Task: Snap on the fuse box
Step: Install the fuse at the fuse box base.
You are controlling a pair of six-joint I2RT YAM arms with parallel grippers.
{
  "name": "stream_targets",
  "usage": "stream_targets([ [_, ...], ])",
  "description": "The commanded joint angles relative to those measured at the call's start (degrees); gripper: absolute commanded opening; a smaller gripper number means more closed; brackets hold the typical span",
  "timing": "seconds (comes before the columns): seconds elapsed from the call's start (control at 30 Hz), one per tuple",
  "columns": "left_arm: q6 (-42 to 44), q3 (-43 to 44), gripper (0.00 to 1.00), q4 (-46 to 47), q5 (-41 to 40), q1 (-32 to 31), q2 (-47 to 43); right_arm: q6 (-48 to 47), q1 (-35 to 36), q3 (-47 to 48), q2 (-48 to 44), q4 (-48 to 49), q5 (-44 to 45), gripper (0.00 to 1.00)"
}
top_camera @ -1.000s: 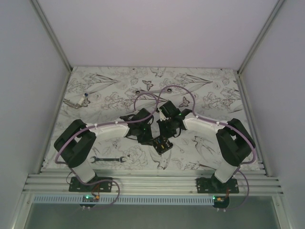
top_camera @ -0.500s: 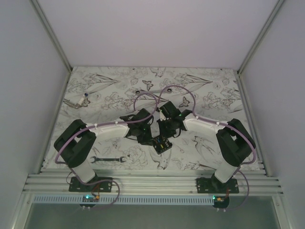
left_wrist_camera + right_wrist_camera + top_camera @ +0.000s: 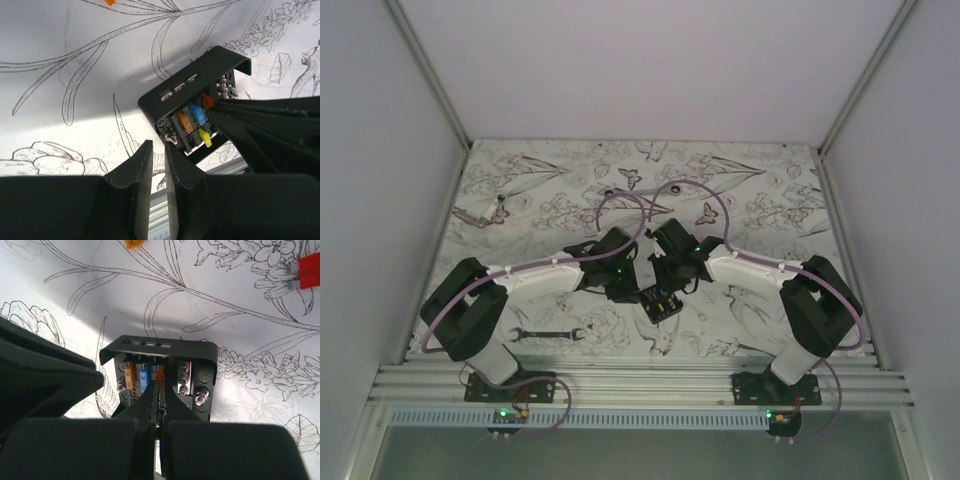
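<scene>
Fuse box location: the fuse box (image 3: 660, 300) was lying on the table (image 3: 760, 190), near the middle of its near half, between the two grippers.
Right gripper jaws: the right gripper (image 3: 159, 388) was shut completely, with its joined tips set against the rightmost orange fuse (image 3: 161, 373). Whether that fuse was pinched or only pressed could not be told.
Reason for right posture: shut tips make a narrow probe, which was judged suited to seating one fuse without disturbing the blue fuse (image 3: 145, 378) beside it.
Left gripper jaws: the left gripper (image 3: 157, 145) was parted by a narrow slit, and nothing was held in it.
Reason for left posture: its tips were placed just beside a corner of the box, probably as a stop against sliding. Contact could not be confirmed.
Facing: the open face was turned upward, so the fuses, including a yellow fuse (image 3: 204, 137), were exposed.
Raised side: a slotted wall (image 3: 150, 345) was seen along the edge farthest from the right wrist.
Long axis: the outline was nearly square, so no marked long axis was found. The fuse row ran parallel to the slotted wall.
Heading: in the top view, the box was set skewed, corner-on to the table's near edge.
Bystander item: a wrench (image 3: 548, 334) was lying well apart, on the left.
</scene>
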Motion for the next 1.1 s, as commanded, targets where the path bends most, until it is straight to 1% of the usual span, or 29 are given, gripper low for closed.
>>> stream_targets([
  [0.0, -0.55, -2.24, 0.20, -1.33, -1.12, -0.28, -3.61, -1.49, 0.47, 2.07, 0.40, -4.21, 2.57, 0.02],
  [0.23, -0.34, -4.83, 0.28, -1.94, -3.40, -0.12, -8.36, -0.27, 1.12, 5.30, -2.67, -2.19, -0.94, 0.11],
  [0.37, -0.02, -5.60, 0.30, -3.29, -4.63, 0.27, -10.26, -0.24, 1.09, 6.02, -4.21, -1.95, -1.41, 0.21],
  [0.5, 0.35, -6.31, 0.33, -4.39, -5.41, 0.67, -12.03, -1.11, 1.04, 6.84, -4.22, -3.81, 0.99, 0.25],
  [0.67, 1.10, -7.12, 0.37, -6.41, -7.26, 1.43, -14.29, -2.82, -0.94, 6.21, -4.21, -4.99, 7.19, 0.31],
  [0.8, 1.62, -7.84, 0.39, -7.57, -7.71, 2.24, -15.49, -3.77, -2.50, 5.60, -4.18, -5.00, 8.54, 0.31],
  [0.87, 1.81, -8.13, 0.40, -7.90, -8.06, 2.58, -15.93, -4.15, -2.27, 5.23, -3.73, -4.76, 6.64, 0.31],
  [1.07, 1.82, -8.36, 0.41, -8.28, -7.98, 3.17, -15.59, -4.24, -0.96, 2.93, -2.86, -2.64, -0.91, 0.24],
])
